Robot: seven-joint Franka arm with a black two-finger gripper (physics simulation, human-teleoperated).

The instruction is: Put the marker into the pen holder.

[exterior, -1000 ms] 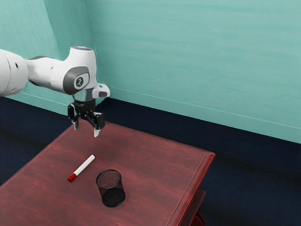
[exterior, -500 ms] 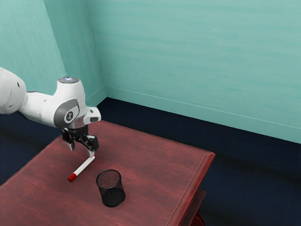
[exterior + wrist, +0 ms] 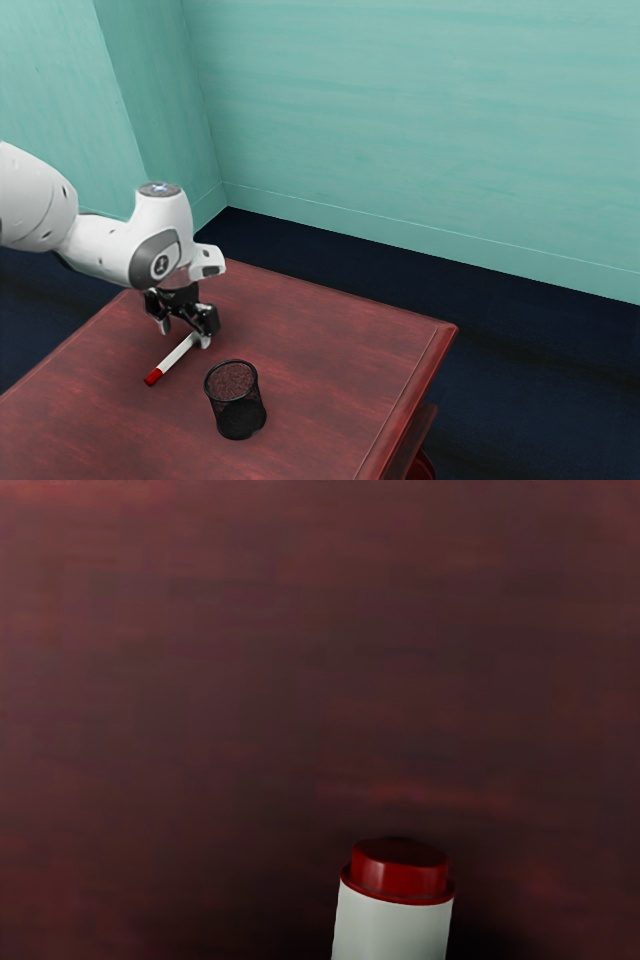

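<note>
My gripper is open at the end of the marker — marker's flat, on the exterior view's left of the pen holder. Best centre across the barrel, then close evenly.

Marker: lies on your table, exterior view's left of the pen holder
Pen holder: stands on your table

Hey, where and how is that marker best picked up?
I'd take the marker around the middle of its white barrel, from straight above, fingers closing across its width, since it's slim, straight and lying on the table.
</note>
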